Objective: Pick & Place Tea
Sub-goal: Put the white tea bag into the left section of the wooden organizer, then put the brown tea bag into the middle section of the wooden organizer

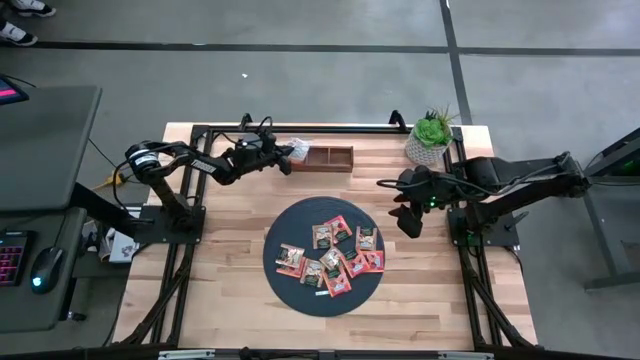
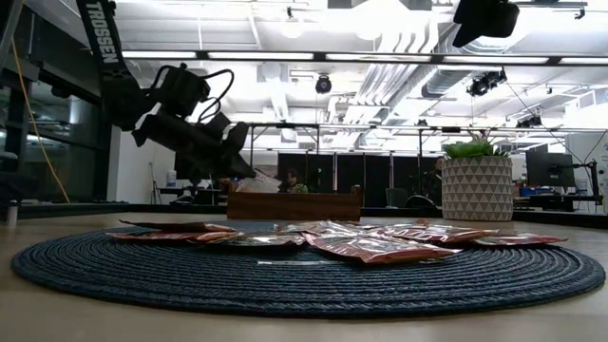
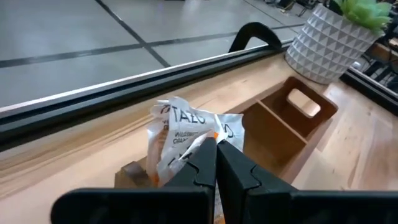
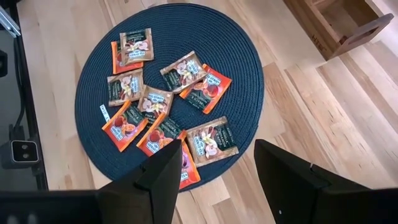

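Observation:
Several tea sachets point(image 1: 330, 258), red, orange and brown-green, lie flat on the dark round mat point(image 1: 290, 220) in the table's middle. A wooden box point(image 1: 335, 157) with compartments stands at the far edge. My left gripper point(image 1: 287, 155) is shut on a crumpled white tea sachet point(image 3: 177, 127) over the box's left end point(image 3: 132, 174). My right gripper point(image 1: 405, 215) hovers open above the table to the right of the mat; in its wrist view point(image 4: 217, 168) the sachets point(image 4: 165, 99) lie below and beyond it. My left gripper pinches the white sachet's lower part point(image 3: 193, 148) between its two shut fingers. The fingers come from the table's left, slanting slightly down. The sachet stands crumpled beyond the fingertips point(image 2: 261, 180), at the box's rim; its lowest edge is hidden by the fingers.
A potted plant in a white faceted pot point(image 1: 428, 140) stands at the far right corner, just past the box's right end. A thin white strip point(image 1: 318, 294) lies on the mat's near part. Bare wood point(image 1: 230, 310) surrounds the mat.

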Controlling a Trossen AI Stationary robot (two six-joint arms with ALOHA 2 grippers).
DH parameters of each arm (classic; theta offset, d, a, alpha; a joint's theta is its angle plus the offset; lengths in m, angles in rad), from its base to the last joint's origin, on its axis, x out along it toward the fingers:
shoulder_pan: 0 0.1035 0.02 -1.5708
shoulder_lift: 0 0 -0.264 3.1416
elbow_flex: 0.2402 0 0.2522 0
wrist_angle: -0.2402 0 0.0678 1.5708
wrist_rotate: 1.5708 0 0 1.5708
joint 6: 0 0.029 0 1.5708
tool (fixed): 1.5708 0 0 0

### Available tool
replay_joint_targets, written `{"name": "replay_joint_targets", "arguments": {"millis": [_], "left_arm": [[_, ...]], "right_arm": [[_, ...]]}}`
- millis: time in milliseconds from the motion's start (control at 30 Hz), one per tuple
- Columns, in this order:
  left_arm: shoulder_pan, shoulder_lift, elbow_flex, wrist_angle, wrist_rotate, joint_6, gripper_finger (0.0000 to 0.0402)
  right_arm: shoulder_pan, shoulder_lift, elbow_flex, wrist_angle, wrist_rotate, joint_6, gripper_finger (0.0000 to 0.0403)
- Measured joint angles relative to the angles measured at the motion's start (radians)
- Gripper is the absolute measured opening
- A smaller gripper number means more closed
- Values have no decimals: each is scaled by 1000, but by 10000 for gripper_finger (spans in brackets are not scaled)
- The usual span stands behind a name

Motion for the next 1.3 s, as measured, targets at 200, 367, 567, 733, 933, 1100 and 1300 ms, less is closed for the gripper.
{"name": "replay_joint_targets", "arguments": {"millis": [200, 367, 567, 733, 933, 1100, 1300], "left_arm": [[0, 0, 0, 10, 18, 5, 1], [0, 0, 3, 10, 29, 5, 31], [1, 0, 34, 11, 35, 5, 130], [1, -2, 78, 42, 110, 5, 194], [0, -3, 116, 116, 289, 33, 209], [-14, -10, 101, 106, 396, 15, 200], [-139, -73, 16, 114, 298, -18, 159]], "right_arm": [[0, 0, 0, 19, 4, -3, 197], [0, 0, 0, 20, 4, -1, 197], [0, 0, 0, 20, 5, 11, 197], [0, 0, 0, 28, 9, 14, 197], [0, 20, -34, 182, 3, -47, 197], [-30, 30, -200, 451, -42, -91, 197], [-129, 31, -450, 787, -181, -55, 197]]}}
